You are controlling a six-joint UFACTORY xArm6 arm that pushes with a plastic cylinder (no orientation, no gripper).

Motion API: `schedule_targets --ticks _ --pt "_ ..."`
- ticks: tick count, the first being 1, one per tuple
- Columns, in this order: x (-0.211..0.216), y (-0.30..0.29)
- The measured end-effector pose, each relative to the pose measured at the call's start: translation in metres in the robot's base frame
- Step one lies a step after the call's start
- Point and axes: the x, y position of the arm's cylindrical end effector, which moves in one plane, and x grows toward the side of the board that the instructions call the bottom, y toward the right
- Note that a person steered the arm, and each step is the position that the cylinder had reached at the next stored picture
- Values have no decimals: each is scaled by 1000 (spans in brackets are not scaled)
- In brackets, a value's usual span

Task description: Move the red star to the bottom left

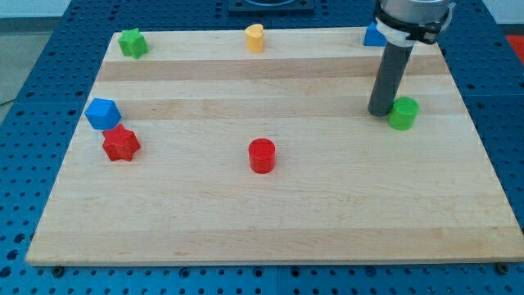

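My tip [381, 111], a bare rod with no fingers to open or close, grips nothing and stands just left of the green cylinder [403, 113]. The red star [121, 143] lies far to that cylinder's left, beside the blue block [103, 113].

Worktop [270, 213]: pale wood, planks joined edge to edge, fine grain visible, smooth, matt with a faint sheen. Surround [33, 164]: blue perforated sheet, looks like painted metal, slightly glossy.

Blocks look like moulded plastic, smooth, uniform colour, low satin gloss: red star [121, 143], blue block [103, 113], red cylinder [262, 155], green cylinder [403, 113], green star [132, 43], yellow block [255, 38], blue piece [374, 35] partly hidden behind the rod.

Rod [388, 78]: dark grey, smooth, matt; material cannot be told. My tip [380, 113] has the same finish. Collar [407, 33] above: white band, smooth.
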Motion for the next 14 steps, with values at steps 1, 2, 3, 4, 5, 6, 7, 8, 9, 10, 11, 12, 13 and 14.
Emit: schedule_targets --ticks 1,2,3,4,5,6,7,8,9,10,11,12,13,14 --pt "-1 -10" --pt "-13 -71" --pt "-25 -142" --pt "-25 -205" --pt "-3 -258" --pt "25 -284" --pt "28 -313" --pt "28 -324" --pt "31 -355" --pt "61 -385" --pt "74 -386" --pt "67 -386" --pt "58 -395" --pt "57 -406"
